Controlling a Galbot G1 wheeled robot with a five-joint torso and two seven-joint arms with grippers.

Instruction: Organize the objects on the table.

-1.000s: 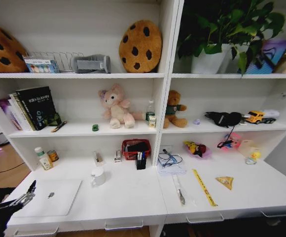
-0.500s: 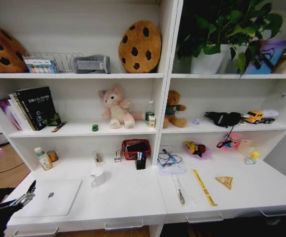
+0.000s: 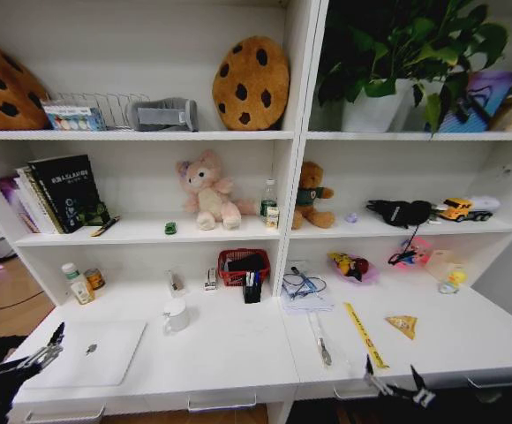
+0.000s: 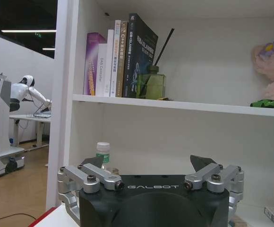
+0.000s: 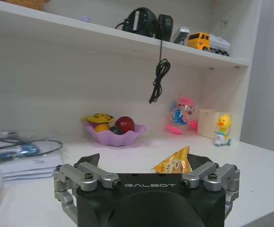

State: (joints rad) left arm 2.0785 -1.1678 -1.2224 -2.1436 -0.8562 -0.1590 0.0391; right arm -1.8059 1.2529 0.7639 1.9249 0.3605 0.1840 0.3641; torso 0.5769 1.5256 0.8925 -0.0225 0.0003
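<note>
A closed silver laptop (image 3: 93,352) lies at the left end of the white table (image 3: 238,353). My left gripper (image 3: 51,346) hangs open just off the laptop's left edge; the left wrist view shows this left gripper (image 4: 148,163) with its fingers wide apart and nothing between them. Low at the table's front right edge, my right gripper (image 3: 391,375) is open. Seen from its wrist, the right gripper (image 5: 144,163) faces a yellow triangular snack packet (image 5: 175,163). A slim pen (image 3: 320,340) and a yellow ruler (image 3: 365,336) lie on the desk. A tiny green toy (image 3: 170,228) sits on the shelf.
On the desk stand a white mug (image 3: 176,315), a red basket (image 3: 243,265), a black pen holder (image 3: 252,287), a bottle (image 3: 78,284), papers with a cable (image 3: 306,290) and a purple fruit bowl (image 3: 351,267). Shelves above hold books, plush toys and a plant.
My right gripper has come up into the head view at the table's front right edge. The left gripper and the things on the table have stayed put.
</note>
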